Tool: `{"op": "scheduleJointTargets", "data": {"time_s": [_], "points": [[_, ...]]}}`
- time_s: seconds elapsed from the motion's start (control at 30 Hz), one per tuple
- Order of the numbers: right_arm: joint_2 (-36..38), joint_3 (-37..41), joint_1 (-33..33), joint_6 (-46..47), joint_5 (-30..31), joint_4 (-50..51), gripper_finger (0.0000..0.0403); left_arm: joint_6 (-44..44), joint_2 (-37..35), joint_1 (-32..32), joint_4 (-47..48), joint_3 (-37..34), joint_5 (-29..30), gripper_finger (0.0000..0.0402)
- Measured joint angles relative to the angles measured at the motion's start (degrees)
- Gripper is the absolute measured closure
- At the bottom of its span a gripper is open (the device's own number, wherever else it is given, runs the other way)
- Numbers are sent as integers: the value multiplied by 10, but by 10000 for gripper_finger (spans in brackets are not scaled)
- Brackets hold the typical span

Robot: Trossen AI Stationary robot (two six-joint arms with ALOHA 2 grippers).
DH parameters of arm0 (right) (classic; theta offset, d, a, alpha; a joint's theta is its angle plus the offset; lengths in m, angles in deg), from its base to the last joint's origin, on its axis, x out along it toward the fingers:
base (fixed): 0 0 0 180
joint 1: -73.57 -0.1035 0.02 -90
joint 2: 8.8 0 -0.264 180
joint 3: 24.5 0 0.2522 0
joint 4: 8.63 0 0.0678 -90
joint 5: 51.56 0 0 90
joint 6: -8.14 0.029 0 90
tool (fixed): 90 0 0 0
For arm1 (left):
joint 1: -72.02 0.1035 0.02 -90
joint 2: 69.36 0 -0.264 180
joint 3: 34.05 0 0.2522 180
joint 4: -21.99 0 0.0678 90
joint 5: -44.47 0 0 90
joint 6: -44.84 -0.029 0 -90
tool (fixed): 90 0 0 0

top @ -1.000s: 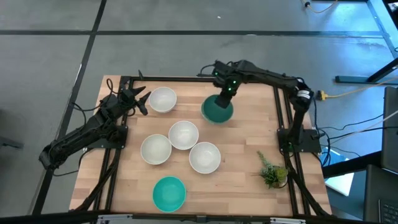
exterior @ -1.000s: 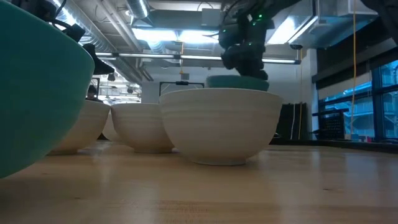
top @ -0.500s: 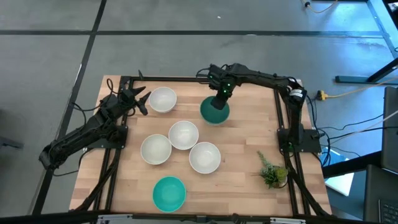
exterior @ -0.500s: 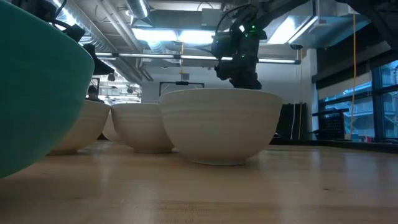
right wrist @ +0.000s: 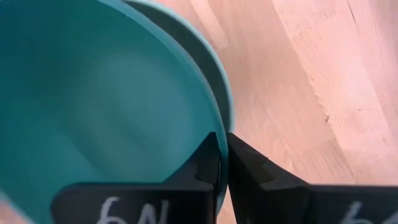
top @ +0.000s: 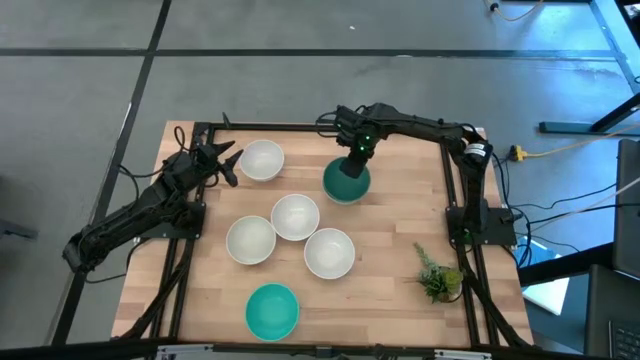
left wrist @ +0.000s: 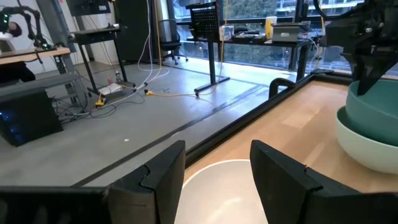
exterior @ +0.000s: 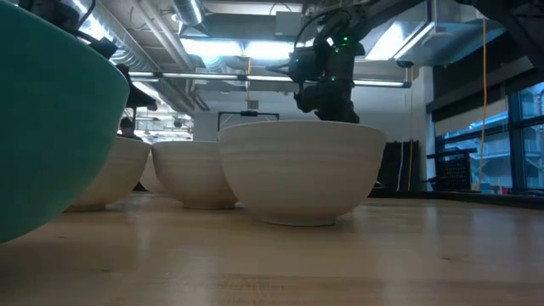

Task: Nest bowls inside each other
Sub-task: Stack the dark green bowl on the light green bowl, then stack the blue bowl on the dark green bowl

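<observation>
The dark teal bowl (top: 346,182) sits inside the pale mint bowl (left wrist: 368,154), toward the table's far edge. My right gripper (top: 357,152) is above its far rim, shut on it. Four white bowls show: one (top: 261,160) at the far left and three (top: 295,217) (top: 250,240) (top: 329,252) clustered mid-table. The bright turquoise bowl (top: 272,311) stands near the near edge. My left gripper (top: 226,164) is open beside the far-left white bowl (left wrist: 227,190), touching nothing. My right gripper (right wrist: 224,165) pinches the dark teal bowl's rim (right wrist: 208,127) on its far side, one finger (right wrist: 208,163) inside the bowl and one (right wrist: 252,171) outside. The fingers come from above, pointing down. The bowl rests upright inside the pale mint bowl, whose rim (right wrist: 219,65) shows around it.
A small green plant sprig (top: 438,274) lies near the table's right edge. A dark frame rail (top: 320,127) runs round the table. Bare wood lies between the sprig and the bowls. In the low view a white bowl (exterior: 302,170) hides the nested pair.
My right gripper moved down and slightly toward the table's left, carrying the dark teal bowl. In the low view the bowl dropped out of sight behind the white bowl's rim. It now sits lower, settled in the pale mint bowl. The gripper stayed shut on the rim.
</observation>
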Motion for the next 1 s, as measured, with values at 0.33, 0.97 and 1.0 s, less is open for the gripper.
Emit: {"op": "scheduleJointTargets", "data": {"time_s": [0.33, 0.97, 1.0], "points": [[0, 0, 0, 4, 0, -1, 382, 0, 0, 0, 0, 0, 0, 225], [2, -42, 0, -19, 5, 7, 275, 0, 0, 0, -1, 0, -4, 225], [2, -61, 0, -27, 5, 17, 275, 0, 0, 0, -2, 0, -5, 225]]}}
